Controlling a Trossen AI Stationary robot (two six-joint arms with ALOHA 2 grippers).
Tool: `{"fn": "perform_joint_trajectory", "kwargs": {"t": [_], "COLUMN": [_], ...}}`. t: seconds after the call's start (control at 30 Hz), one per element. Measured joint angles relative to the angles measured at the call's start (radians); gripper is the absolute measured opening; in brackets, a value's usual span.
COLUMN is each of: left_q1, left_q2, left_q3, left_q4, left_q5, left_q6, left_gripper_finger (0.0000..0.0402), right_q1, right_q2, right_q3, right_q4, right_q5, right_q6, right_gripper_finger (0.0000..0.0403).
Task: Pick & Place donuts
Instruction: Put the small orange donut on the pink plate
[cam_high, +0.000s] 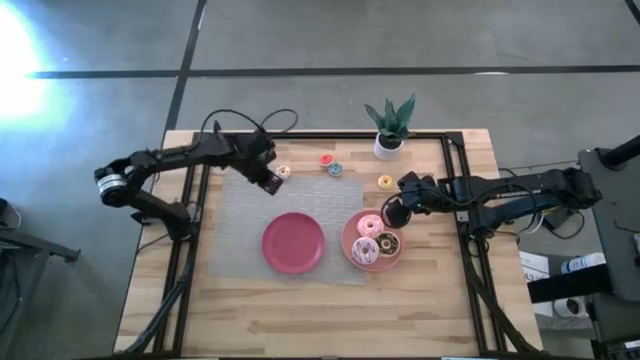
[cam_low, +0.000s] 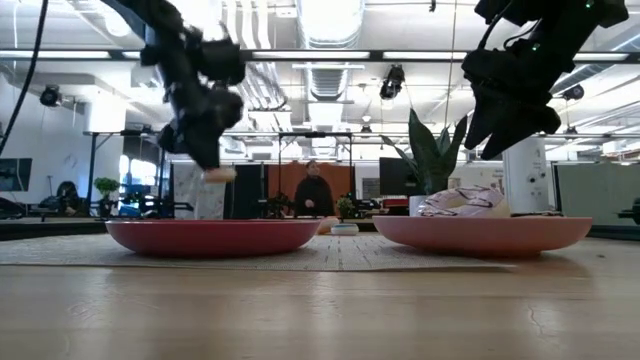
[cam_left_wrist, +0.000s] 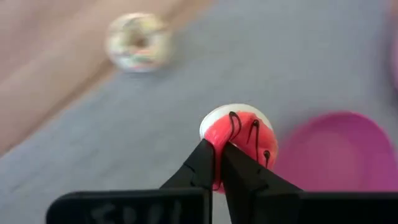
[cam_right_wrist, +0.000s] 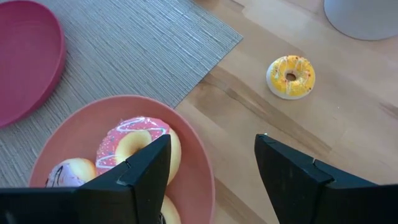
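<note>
My left gripper (cam_high: 271, 182) hangs over the grey mat's far part, shut on a tiny red-iced donut (cam_left_wrist: 239, 132) with dark drizzle. A cream sprinkled tiny donut (cam_high: 283, 172) lies just beyond it. Red (cam_high: 326, 159), blue (cam_high: 335, 169) and yellow (cam_high: 385, 181) tiny donuts lie on the table's far part. Three larger donuts, among them a pink drizzled one (cam_right_wrist: 135, 144) and a chocolate one (cam_high: 388, 243), lie on the right pink plate (cam_high: 349, 243). My right gripper (cam_high: 396, 211) hovers open over that plate's far right rim, touching nothing. The left pink plate (cam_high: 293, 242) holds nothing. My left gripper pinches the red-iced donut by its rim (cam_left_wrist: 219, 148) between the two fingertips (cam_left_wrist: 202, 163), coming from above and slanting down. The donut is lifted clear of the mat and hangs at the fingertips (cam_low: 218, 174), its iced face turned toward the wrist camera.
A small potted plant (cam_high: 389, 128) in a white pot stands at the table's far edge. The grey mat (cam_high: 232, 225) covers the table's left middle, and bare wood lies along the near edge. A person (cam_low: 314, 192) stands far back in the room.
</note>
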Motion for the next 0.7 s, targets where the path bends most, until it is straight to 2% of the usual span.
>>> {"fn": "perform_joint_trajectory", "kwargs": {"t": [0.13,0.23,0.33,0.47,0.7], "left_q1": [-0.183,-0.332,-0.431,-0.507,-0.549], "left_q2": [0.002,0.025,0.058,0.085,0.127], "left_q3": [0.012,0.012,0.008,-0.019,-0.053], "left_q4": [0.030,0.056,0.046,0.044,0.045], "left_q5": [-0.001,-0.082,-0.133,-0.136,-0.138], "left_q6": [-0.070,-0.118,-0.173,-0.241,-0.311], "left_gripper_finger": [0.0000,0.0000,0.0000,0.0000,0.0003], "right_q1": [0.000,-0.001,-0.001,-0.002,-0.004], "right_q2": [0.000,0.001,0.001,0.001,0.001], "right_q3": [0.000,0.000,0.000,0.000,0.000], "right_q4": [0.000,0.000,0.000,0.001,0.007], "right_q5": [0.005,0.008,0.008,0.008,0.009], "right_q6": [-0.001,-0.005,-0.009,-0.029,-0.039], "right_gripper_finger": [0.0224,0.0224,0.0224,0.0224,0.0224]}}
